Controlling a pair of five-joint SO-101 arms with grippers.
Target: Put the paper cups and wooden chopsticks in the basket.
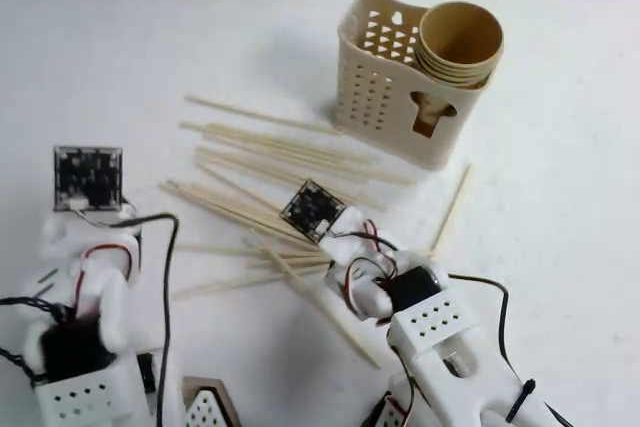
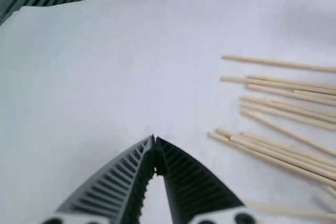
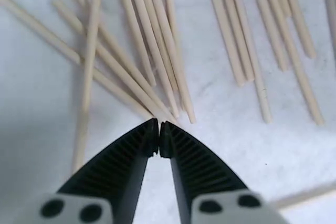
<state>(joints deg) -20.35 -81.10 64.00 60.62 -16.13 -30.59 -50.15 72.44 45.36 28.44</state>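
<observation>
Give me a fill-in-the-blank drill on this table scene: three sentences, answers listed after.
1. The paper cups sit stacked ____ the basket.
2. The left gripper and the right gripper are both ____.
3. The gripper poised over the pile of wooden chopsticks is the ____ one.
Missing words: inside; shut; right.

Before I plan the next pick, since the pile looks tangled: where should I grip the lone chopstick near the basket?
Probably at the middle of the lone chopstick, from straight above, jaws across it. It lies flat, apart from the pile, with bare table on both sides.
</observation>
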